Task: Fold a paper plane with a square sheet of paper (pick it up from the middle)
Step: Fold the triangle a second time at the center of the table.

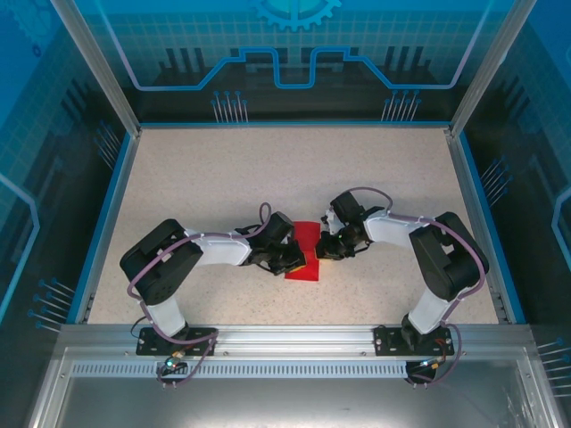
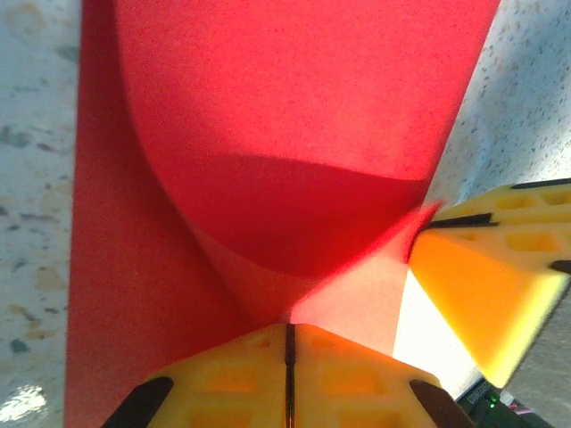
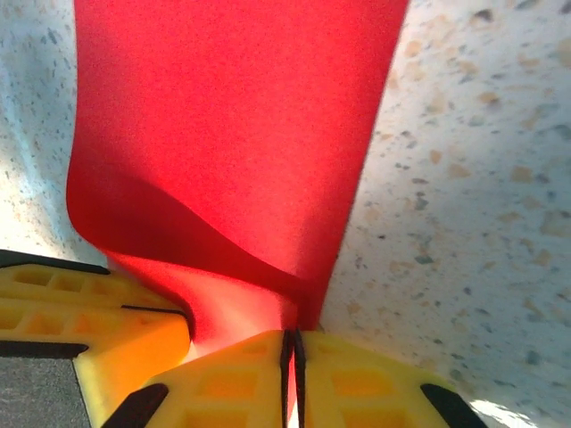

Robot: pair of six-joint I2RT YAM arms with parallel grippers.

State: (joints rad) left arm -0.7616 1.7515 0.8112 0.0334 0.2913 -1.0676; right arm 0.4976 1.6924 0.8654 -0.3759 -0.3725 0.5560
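From the top external camera, both arms bend inward over the speckled table (image 1: 223, 178). Their wrists meet just near of the table's middle. The red sheet of paper (image 1: 306, 241) lies between them as a narrow strip running from far to near. Its far end reaches in between the two wrists and its near end is flat on the table. The left gripper (image 1: 297, 261) sits at the strip's near left edge, and the right gripper (image 1: 322, 252) sits just across from it at the right edge. At this distance I cannot tell how either pair of jaws stands. Blue patterned panels (image 1: 285, 53) wall the table on the far side and on both flanks.

The left wrist camera shows what the overhead view cannot. The left gripper's yellow fingers (image 2: 223, 379) are pressed together with only a thin dark seam between them. The paper narrows to a pinch right at their tips, so they are clamped on it. Beyond the tips the sheet lifts and curls into a shaded hollow, with a flat layer of red lying on the table along the left. A yellow finger of the right gripper (image 2: 482, 285) pokes in from the right, touching the paper's edge.

The right wrist camera shows the right gripper's own fingers (image 3: 357, 383) drawn close, with a sliver of red caught in the seam. They are closed on the paper's right edge. The sheet bulges up and away from them and then runs flat towards the far side. The left gripper's yellow finger (image 3: 98, 321) lies just beside it on the left, against the same fold.
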